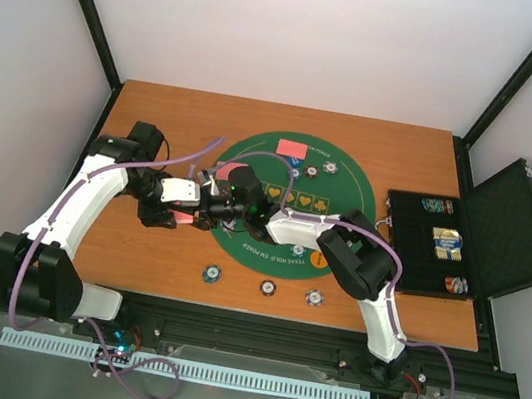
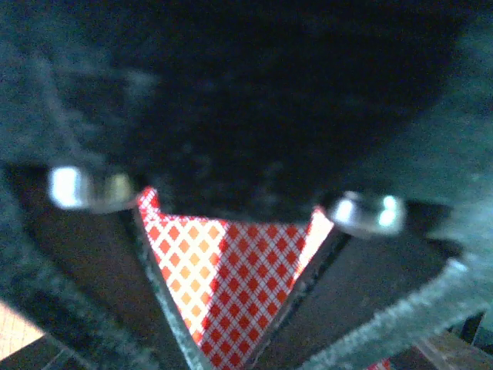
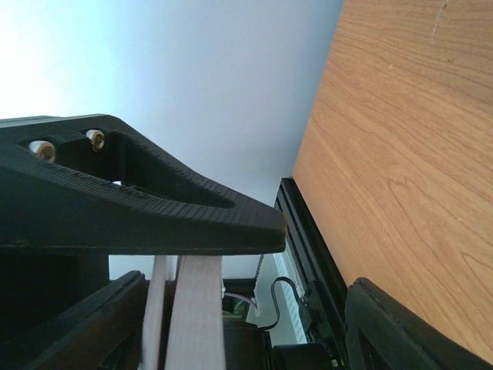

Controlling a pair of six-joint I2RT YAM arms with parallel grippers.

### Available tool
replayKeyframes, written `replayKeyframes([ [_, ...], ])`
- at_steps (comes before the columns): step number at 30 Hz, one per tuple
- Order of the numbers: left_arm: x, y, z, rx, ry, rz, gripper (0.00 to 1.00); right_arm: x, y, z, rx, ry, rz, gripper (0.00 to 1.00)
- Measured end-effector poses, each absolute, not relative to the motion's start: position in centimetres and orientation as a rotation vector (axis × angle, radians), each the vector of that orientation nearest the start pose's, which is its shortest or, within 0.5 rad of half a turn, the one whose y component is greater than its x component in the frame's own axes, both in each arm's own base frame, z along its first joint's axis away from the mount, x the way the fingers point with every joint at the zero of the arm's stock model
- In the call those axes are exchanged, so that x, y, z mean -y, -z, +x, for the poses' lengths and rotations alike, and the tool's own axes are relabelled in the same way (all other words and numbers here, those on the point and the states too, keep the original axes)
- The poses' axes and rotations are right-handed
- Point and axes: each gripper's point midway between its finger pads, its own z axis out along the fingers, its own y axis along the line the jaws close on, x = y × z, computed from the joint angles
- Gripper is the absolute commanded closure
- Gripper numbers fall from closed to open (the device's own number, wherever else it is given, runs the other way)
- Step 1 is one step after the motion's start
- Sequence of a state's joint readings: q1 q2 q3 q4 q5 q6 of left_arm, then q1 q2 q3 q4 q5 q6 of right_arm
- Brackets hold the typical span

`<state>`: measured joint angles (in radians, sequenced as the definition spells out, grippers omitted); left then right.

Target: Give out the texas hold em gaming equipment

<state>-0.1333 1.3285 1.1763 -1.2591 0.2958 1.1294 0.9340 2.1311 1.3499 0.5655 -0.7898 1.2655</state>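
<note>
Poker chips, small, round, of differing colours [image 1: 267, 286]: three lie in a spaced row on the brown wooden table [image 1: 158, 112], between the arm bases and the near rim of the large round green felt mat [image 1: 239, 244].
Left gripper [image 1: 173, 213]: it sits over the mat's left edge, closed down on red-backed playing cards [image 2: 246, 285]. Its wrist view shows the diamond-patterned backs wedged in the V of the fingers, apparently at least two overlapping.
Right gripper [image 1: 218, 194]: it reaches across the mat, nose to nose with the left gripper and right at the cards. Its wrist view shows pale strips beside one black finger, perhaps card edges. Whether it grips anything cannot be told.
Step in hand: probably drawing one card off the held cards to deal to a seat.
Mat, far side: a single red-backed card [image 1: 294, 148] lies flat at the far rim, with two further poker chips [image 1: 330, 166] just to its right.
Black hinged case [image 1: 505, 227]: it stands open at the table's right edge, well apart from both grippers, with some pieces in its tray.
Risk, double deal: overlapping cards cling, so two may come away together.
Risk, spill: if the left fingers ease while the right pulls, the whole stack could slide out and scatter.
Risk, contact: the fingers are so close that a small misalignment could bend a card or knock the grippers together.
</note>
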Motion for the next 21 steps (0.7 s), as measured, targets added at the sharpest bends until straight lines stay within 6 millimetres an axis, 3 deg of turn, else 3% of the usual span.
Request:
replayKeyframes([
  [5,8.2,-15.7,23.7,-2.28,0.263,1.71,0.85,-52.6,-15.9,24.1,-2.375,-2.057,-0.359,0.37],
  [17,7.8,-15.5,23.4,-2.303,0.247,1.72,0.85,-49.1,-15.7,25.2,-2.358,-2.01,-0.355,0.52],
  [21,7.6,-15.4,23.3,-2.312,0.238,1.724,0.85,-48.6,-15.6,25.0,-2.37,-1.993,-0.355,0.65],
])
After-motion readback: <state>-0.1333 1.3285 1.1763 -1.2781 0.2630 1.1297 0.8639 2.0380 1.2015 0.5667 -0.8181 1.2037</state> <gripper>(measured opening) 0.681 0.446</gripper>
